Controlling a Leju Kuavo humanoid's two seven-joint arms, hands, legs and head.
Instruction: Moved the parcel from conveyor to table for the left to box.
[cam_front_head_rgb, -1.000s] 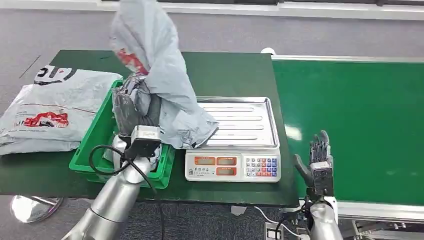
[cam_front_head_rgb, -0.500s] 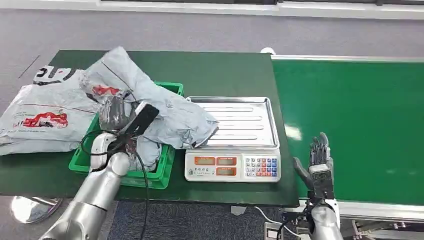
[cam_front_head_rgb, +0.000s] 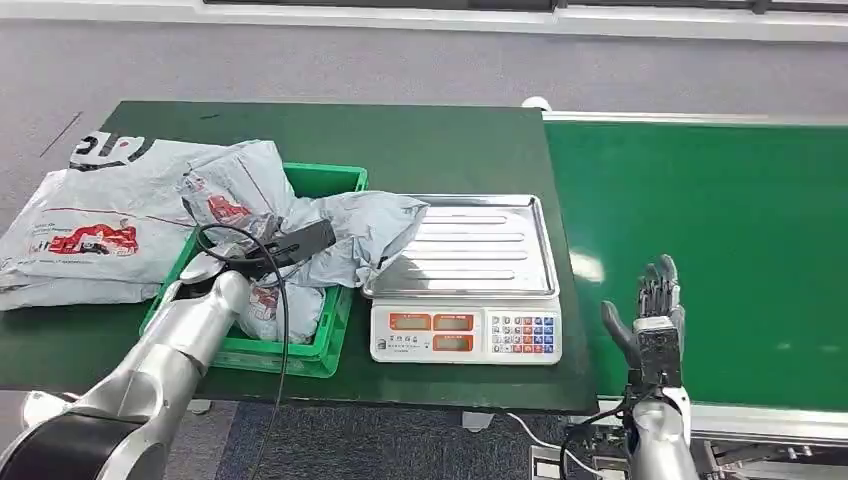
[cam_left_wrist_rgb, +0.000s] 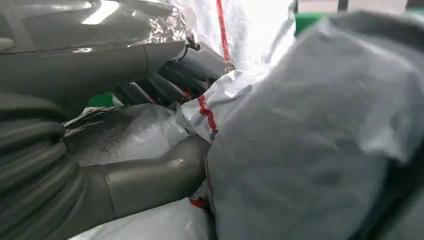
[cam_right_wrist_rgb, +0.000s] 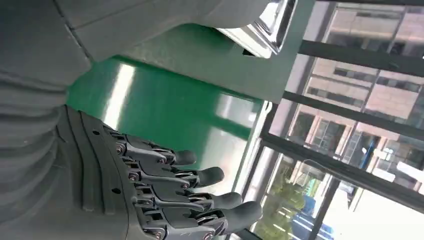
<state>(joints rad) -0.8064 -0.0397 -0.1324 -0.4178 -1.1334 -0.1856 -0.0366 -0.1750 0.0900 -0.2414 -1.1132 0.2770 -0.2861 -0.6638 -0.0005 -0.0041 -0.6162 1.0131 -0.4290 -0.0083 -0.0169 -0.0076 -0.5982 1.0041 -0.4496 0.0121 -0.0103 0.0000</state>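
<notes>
Now the left hand (cam_front_head_rgb: 232, 262), at the lower left of the head frame, grips the grey parcel (cam_front_head_rgb: 330, 235), thumb and fingers (cam_left_wrist_rgb: 165, 87) clamped on its plastic. Parcel lies crumpled in the green crate (cam_front_head_rgb: 335, 180), one end over the scale (cam_front_head_rgb: 480, 290). Right hand (cam_front_head_rgb: 652, 318), lower right, holds nothing, fingers spread over the conveyor (cam_front_head_rgb: 720, 240).

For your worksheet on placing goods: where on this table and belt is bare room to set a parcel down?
Free: the scale's tray, the far strip of table behind the crate, and the belt. Crowded: the crate, where the left hand holds a grey parcel, and the bags beside it.
</notes>
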